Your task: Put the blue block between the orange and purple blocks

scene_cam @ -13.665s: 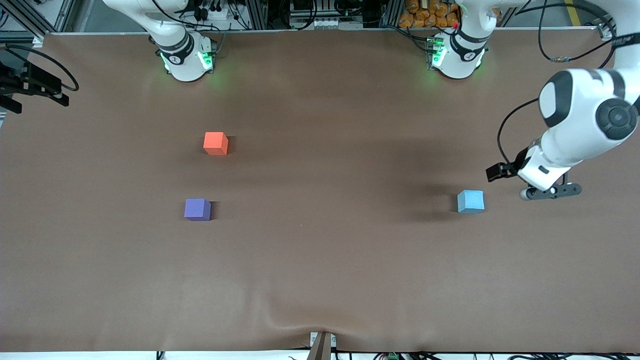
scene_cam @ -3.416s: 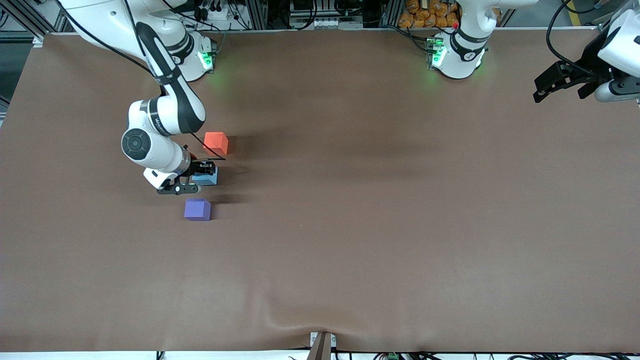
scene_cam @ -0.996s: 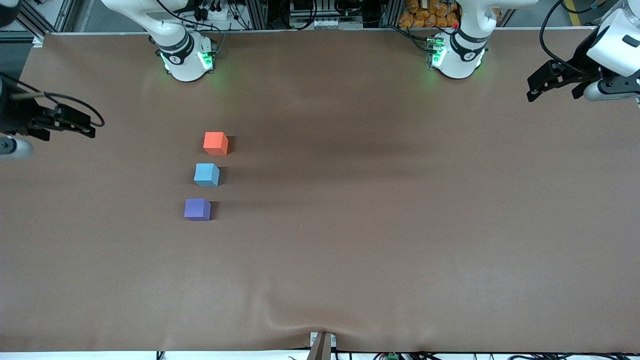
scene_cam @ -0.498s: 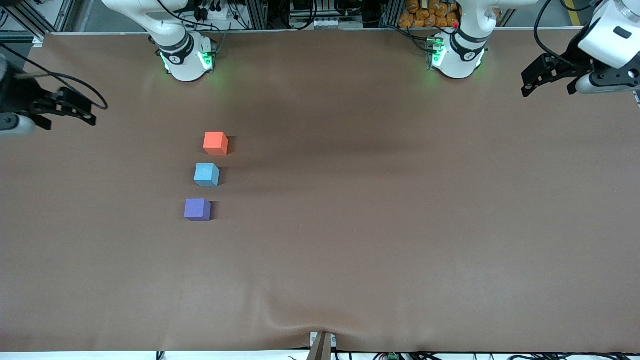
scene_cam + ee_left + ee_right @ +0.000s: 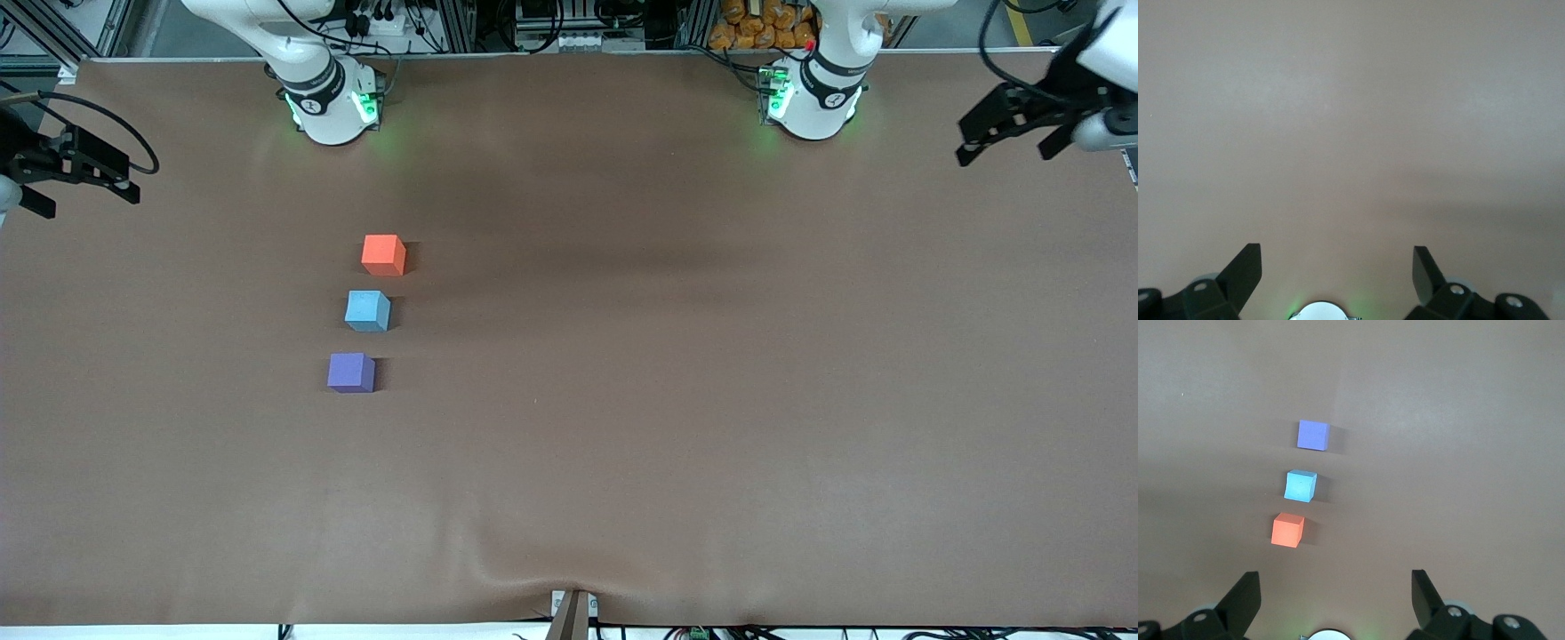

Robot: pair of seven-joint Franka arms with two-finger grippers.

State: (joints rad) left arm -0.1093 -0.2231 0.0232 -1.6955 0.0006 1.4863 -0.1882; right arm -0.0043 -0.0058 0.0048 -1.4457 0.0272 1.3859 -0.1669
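The blue block (image 5: 367,310) stands on the brown table in a line between the orange block (image 5: 383,255) and the purple block (image 5: 350,372), with small gaps on both sides. The orange one is farthest from the front camera and the purple one nearest. My right gripper (image 5: 87,188) hangs open and empty over the right arm's end of the table. Its wrist view shows the purple block (image 5: 1313,434), blue block (image 5: 1301,485) and orange block (image 5: 1287,530) well ahead of the open right gripper (image 5: 1336,587). My left gripper (image 5: 1005,147) is open and empty over the left arm's end, and the left gripper (image 5: 1337,261) sees only bare table.
The two arm bases (image 5: 333,102) (image 5: 813,98) stand along the table edge farthest from the front camera. The brown table cover has a wrinkle (image 5: 524,569) near a small post (image 5: 573,615) at the nearest edge.
The blue block came from the left arm's end to between the other two. My right gripper let it go and withdrew to its table end. In the last second both grippers only drifted a little.
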